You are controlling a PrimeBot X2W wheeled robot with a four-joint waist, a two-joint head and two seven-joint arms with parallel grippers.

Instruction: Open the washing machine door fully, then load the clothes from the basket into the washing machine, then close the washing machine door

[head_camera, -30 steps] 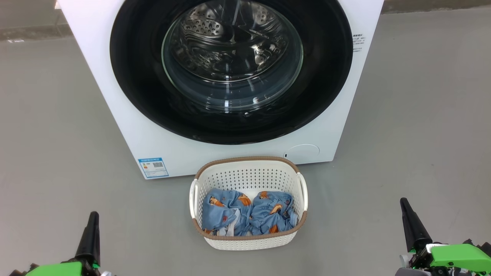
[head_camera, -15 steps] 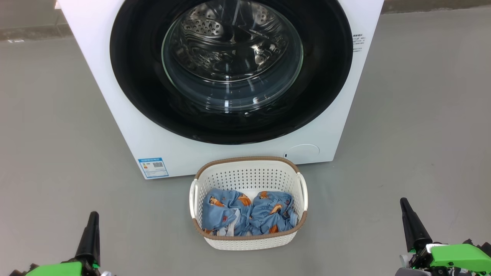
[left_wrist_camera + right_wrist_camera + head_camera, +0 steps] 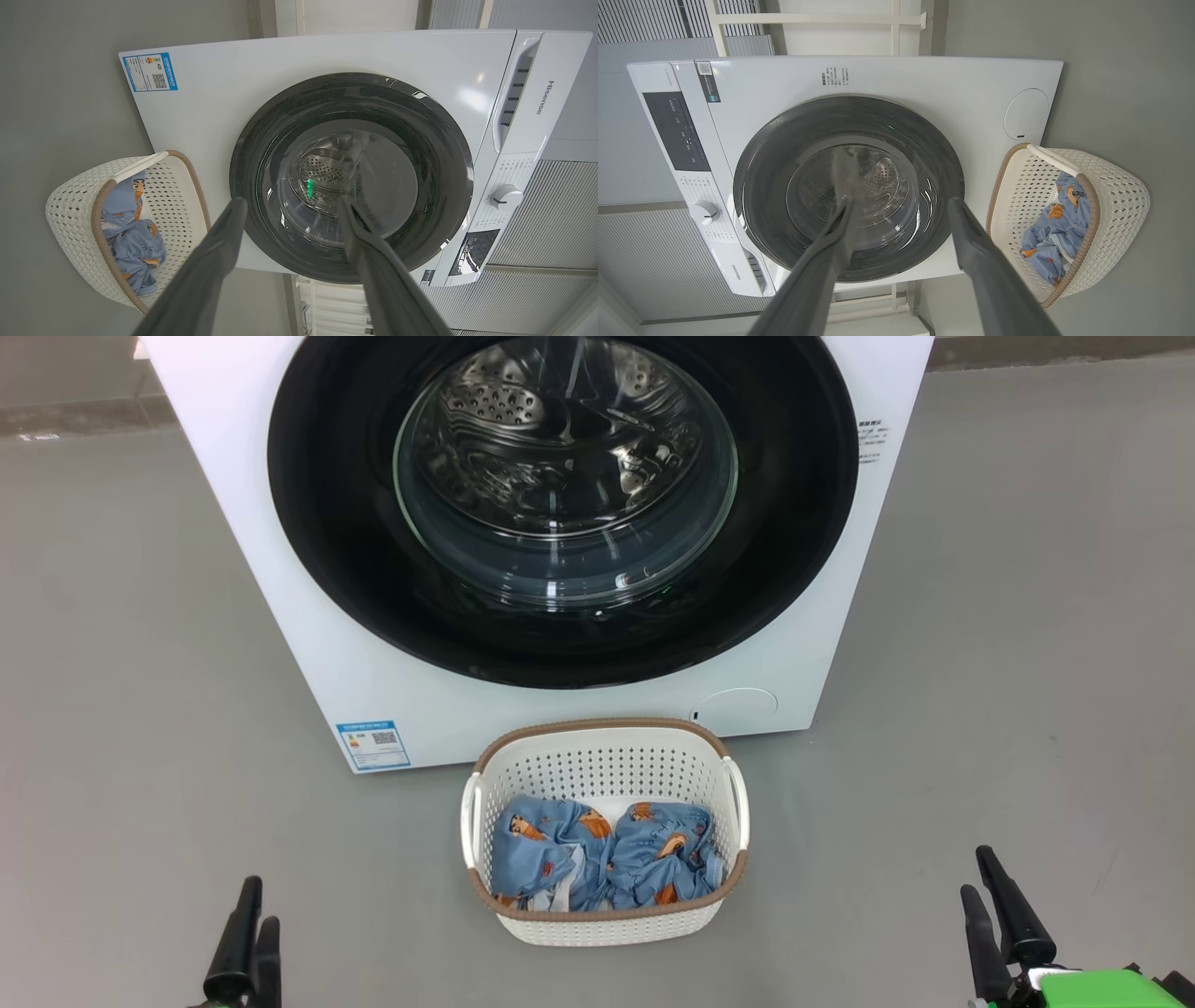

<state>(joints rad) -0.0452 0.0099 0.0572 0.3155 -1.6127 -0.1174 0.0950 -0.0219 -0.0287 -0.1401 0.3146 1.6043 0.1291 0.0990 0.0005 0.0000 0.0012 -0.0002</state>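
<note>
**Head view.** The washing machine [image 3: 308, 653] stands on grey floor [image 3: 121, 663]. Its door [image 3: 355, 569] is shut, flush with the machine's front, and the steel drum [image 3: 523, 420] shows through the glass. The basket [image 3: 607, 765] sits on the floor just in front of the machine, below the door, between the blue energy label [image 3: 373, 744] and the round flap [image 3: 738, 705]. The clothes [image 3: 607, 859] lie bundled in the basket's bottom. The left gripper [image 3: 260, 903] is well back from the machine on the label side. The right gripper [image 3: 975, 870] is well back on the flap side. Each shows two separate fingers and touches nothing.

**Left wrist view.** The left gripper [image 3: 292, 199] has its fingers spread apart with nothing between them. It points at the door [image 3: 350, 91] and is clear of the machine. The basket [image 3: 74, 196] stands beside the machine's base on the label [image 3: 150, 71] end, with the clothes [image 3: 135, 242] inside. A knob [image 3: 506, 197] sits on the machine's control panel.

**Right wrist view.** The right gripper [image 3: 901, 201] also has its fingers spread and empty. It faces the door [image 3: 756, 186] without contact. The basket [image 3: 1120, 196] stands next to the flap [image 3: 1026, 114], and the clothes [image 3: 1052, 238] are in it.
</note>
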